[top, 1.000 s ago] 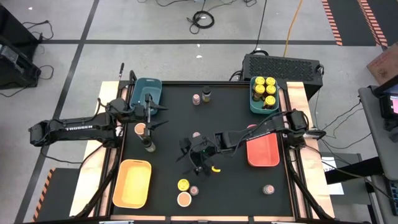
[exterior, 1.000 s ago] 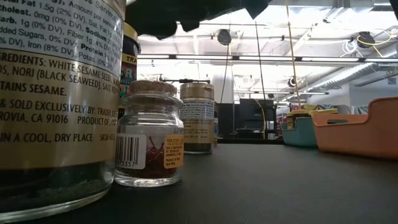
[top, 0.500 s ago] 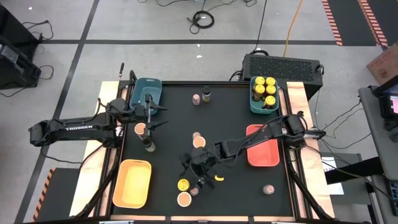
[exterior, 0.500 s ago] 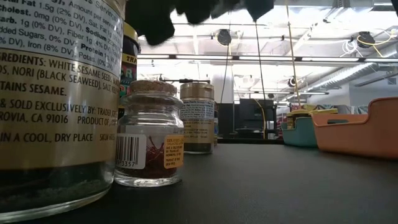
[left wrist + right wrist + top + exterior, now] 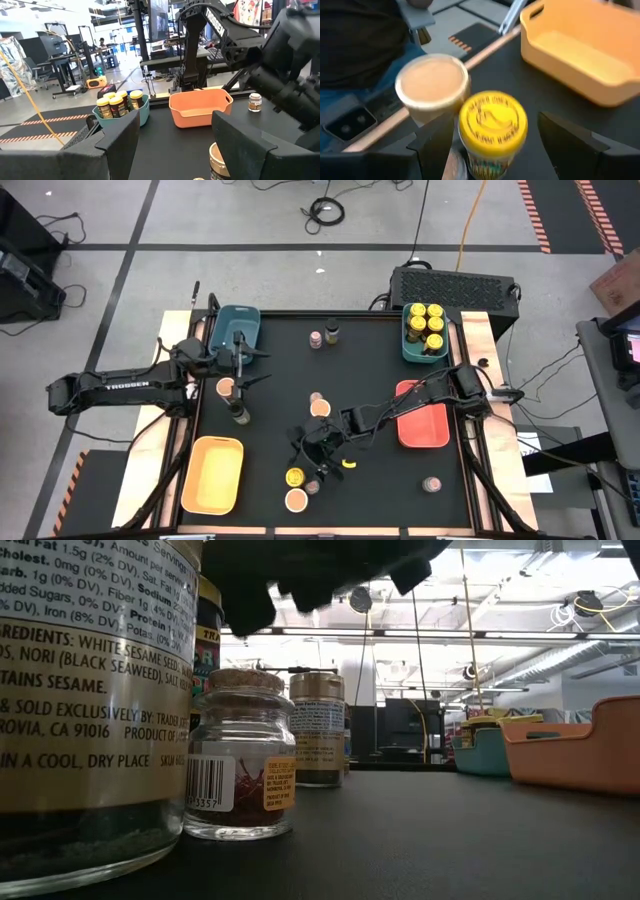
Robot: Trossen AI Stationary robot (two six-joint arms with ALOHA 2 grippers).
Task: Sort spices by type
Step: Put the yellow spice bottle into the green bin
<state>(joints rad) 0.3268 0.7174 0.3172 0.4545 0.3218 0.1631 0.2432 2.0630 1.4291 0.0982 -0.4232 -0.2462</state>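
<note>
Right hand [image 5: 308, 461] moved nearer yellow-lidded jar [image 5: 295, 477], open

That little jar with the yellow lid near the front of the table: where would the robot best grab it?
Probably around the yellow-lidded jar just below its cap, coming down from above. It stands upright and is round, so two opposite sides suit the open right pincer, which hangs over it. A tan-lidded jar stands close beside it, so the fingers should avoid that side.
</note>
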